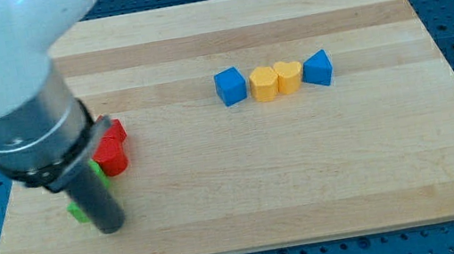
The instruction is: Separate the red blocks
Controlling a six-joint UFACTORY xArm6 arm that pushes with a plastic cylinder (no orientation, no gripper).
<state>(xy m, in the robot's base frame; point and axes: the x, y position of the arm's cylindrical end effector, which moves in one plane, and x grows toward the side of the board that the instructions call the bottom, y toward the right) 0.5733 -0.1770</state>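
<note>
Two red blocks sit touching at the view's left: one (117,130) higher, the other (112,155) just below it; the arm hides part of both and their shapes are unclear. My tip (109,226) is the lower end of the dark rod and rests on the board just below and slightly left of the red blocks. A green block (99,170) peeks out by the rod against the lower red block. Another green block (77,211) shows left of the tip.
A row of blocks stands at the upper middle: a blue cube (230,86), a yellow block (264,84), a yellow heart-like block (289,75) and a blue block (318,68). The wooden board (307,178) ends close below my tip in the view.
</note>
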